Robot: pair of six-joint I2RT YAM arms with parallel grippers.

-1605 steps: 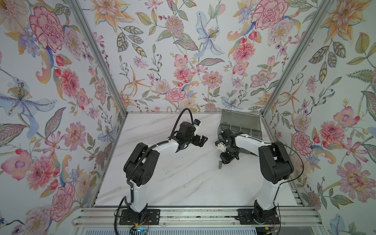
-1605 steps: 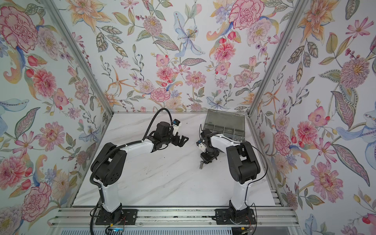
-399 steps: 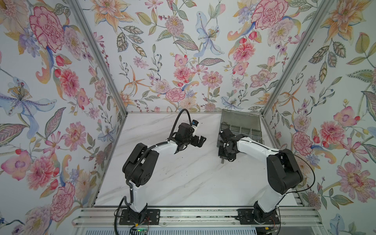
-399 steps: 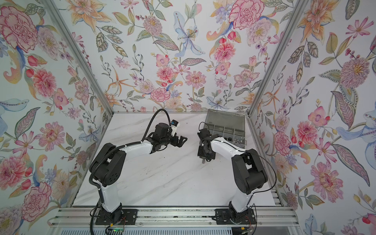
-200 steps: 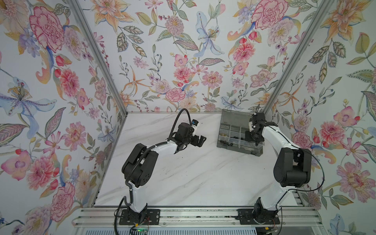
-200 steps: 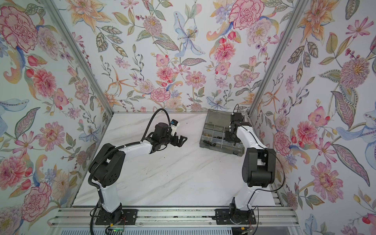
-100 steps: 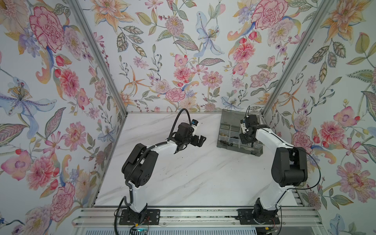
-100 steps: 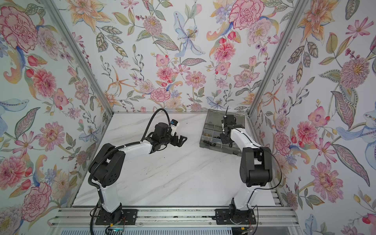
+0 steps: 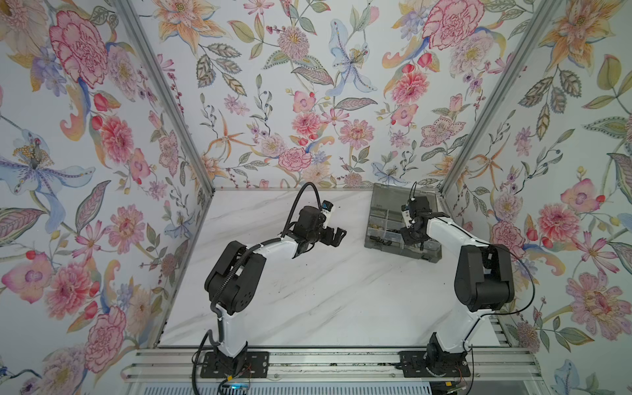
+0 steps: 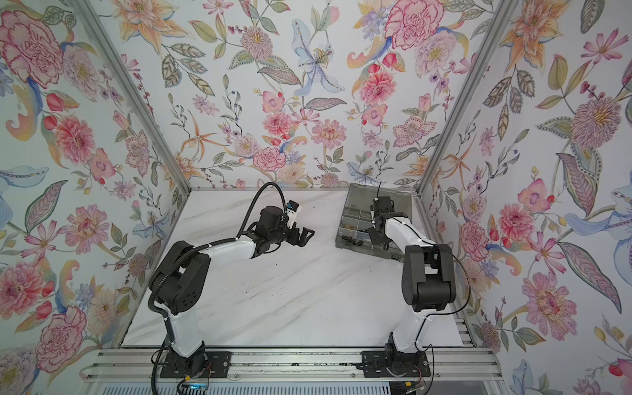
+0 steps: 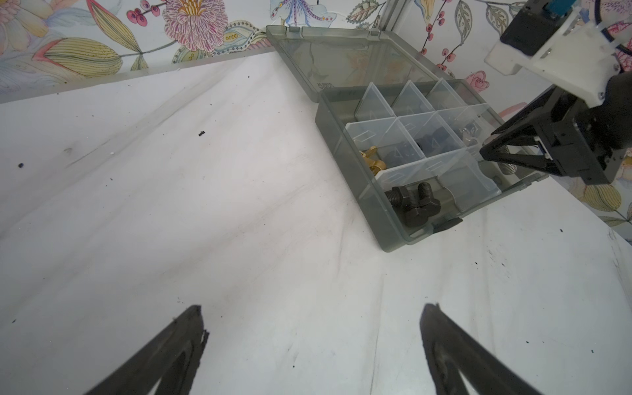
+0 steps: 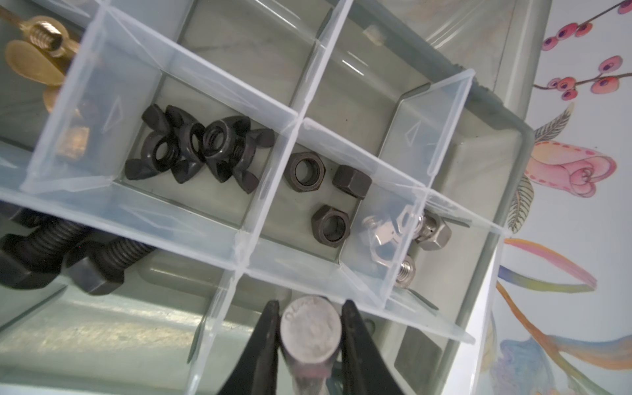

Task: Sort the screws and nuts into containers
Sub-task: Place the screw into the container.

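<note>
The grey organizer box [image 9: 368,243] [image 10: 339,245] lies open at the table's back right. My right gripper [image 9: 412,236] [image 12: 310,304] hangs over its front row of containers, shut on a silver screw [image 12: 309,328] by the head. The screw's threaded shaft [image 11: 505,168] points down into the box. Other containers hold black wing nuts [image 12: 201,147], black hex nuts [image 12: 304,171], silver pieces [image 12: 407,232], black screws [image 12: 68,253] [image 11: 410,201] and brass pieces [image 12: 30,58]. My left gripper [image 9: 338,236] [image 11: 313,307] stands open and empty above the bare table, left of the box.
The box's lid [image 9: 390,196] lies flat towards the back wall. The floral side wall stands close behind the box on the right. Small dark specks [image 11: 201,134] dot the white marble table [image 9: 307,290].
My right gripper has moved with the silver screw from the table up over the box's front row. The left arm has stayed still.
</note>
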